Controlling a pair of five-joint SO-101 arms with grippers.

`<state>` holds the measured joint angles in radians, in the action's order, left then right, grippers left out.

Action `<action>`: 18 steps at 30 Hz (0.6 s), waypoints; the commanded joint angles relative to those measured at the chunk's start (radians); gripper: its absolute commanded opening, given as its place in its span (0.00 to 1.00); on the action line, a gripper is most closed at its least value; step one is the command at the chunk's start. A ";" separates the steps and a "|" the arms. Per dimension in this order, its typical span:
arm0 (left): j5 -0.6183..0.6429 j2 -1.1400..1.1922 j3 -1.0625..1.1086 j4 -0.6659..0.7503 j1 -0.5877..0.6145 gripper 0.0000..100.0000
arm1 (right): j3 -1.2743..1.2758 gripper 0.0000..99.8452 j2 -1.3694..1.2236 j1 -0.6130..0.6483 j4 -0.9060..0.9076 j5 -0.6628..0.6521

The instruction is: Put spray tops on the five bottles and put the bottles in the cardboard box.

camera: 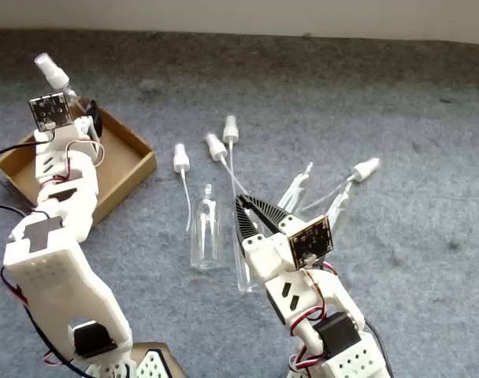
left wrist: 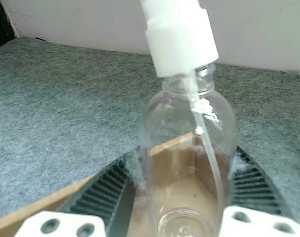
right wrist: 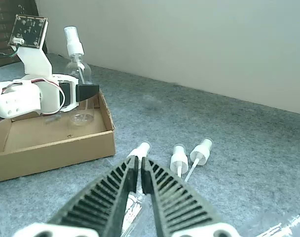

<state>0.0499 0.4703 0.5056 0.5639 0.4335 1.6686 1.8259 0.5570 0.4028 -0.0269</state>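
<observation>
R gripper [right wrist: 140, 165] sat nearest, jaws all but closed, nothing clearly btwn them, over an uncapped bottle [camera: 206, 228], w/ loose spray tops [camera: 180, 157] just beyond. Farther off, L gripper [right wrist: 82, 94] was clamped on the capped bottle [left wrist: 189, 123], upright above the cardboard box [camera: 129, 169]. Best approach, imo: lower straight down, clear of the box wall, and release only once the base touches floor, near a corner, leaving room for 4 more.

You have grey carpet [camera: 413, 118] spread beneath and all around the right gripper [right wrist: 138, 160]. Beyond the gripper, a pale wall [right wrist: 199, 44] rises from the carpet's far edge. Something dark [right wrist: 7, 19] stands at the wall's end; you can't tell what it is.
</observation>
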 commanded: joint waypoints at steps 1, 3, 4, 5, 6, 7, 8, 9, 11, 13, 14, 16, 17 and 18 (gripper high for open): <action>-0.008 -0.015 -0.016 0.015 -0.007 0.21 | 0.124 0.00 -0.001 -0.012 0.002 0.000; -0.008 -0.018 0.019 0.021 -0.008 0.21 | 0.122 0.00 -0.001 -0.012 0.002 0.000; -0.008 -0.018 0.035 0.021 -0.008 0.21 | 0.122 0.00 -0.001 -0.012 0.002 0.000; -0.008 -0.018 0.044 0.021 -0.008 0.21 | 0.122 0.00 -0.001 -0.012 0.002 -0.002; -0.008 -0.018 0.054 0.021 -0.008 0.21 | 0.122 0.00 -0.001 -0.012 0.002 -0.002; -0.008 -0.018 0.064 0.021 -0.007 0.21 | 0.122 0.00 -0.001 -0.012 0.002 -0.002; -0.008 -0.018 0.076 0.021 -0.004 0.21 | 0.122 0.00 -0.001 -0.012 0.002 -0.002; -0.008 -0.018 0.087 0.021 -0.004 0.21 | 0.122 0.00 -0.001 -0.012 0.002 -0.002; -0.009 -0.018 0.102 0.021 -0.002 0.21 | 0.122 0.00 -0.001 -0.012 0.002 -0.002; -0.023 -0.018 0.102 0.021 -0.002 0.21 | 0.122 0.00 -0.001 -0.012 0.002 -0.002; -0.046 -0.018 0.102 0.021 -0.002 0.21 | 0.122 0.00 -0.001 -0.012 0.002 -0.002; -0.089 -0.018 0.101 0.021 -0.004 0.21 | 0.122 0.00 -0.001 -0.012 0.002 -0.002; -0.097 -0.018 0.101 0.023 -0.004 0.21 | 0.122 0.00 -0.001 -0.012 0.002 -0.002; -0.095 -0.018 0.101 0.023 -0.004 0.21 | 0.122 0.00 -0.001 -0.012 0.002 -0.002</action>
<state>-0.0207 0.4703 0.6084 0.5700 0.4335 1.6686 1.8259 0.5570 0.4028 -0.0269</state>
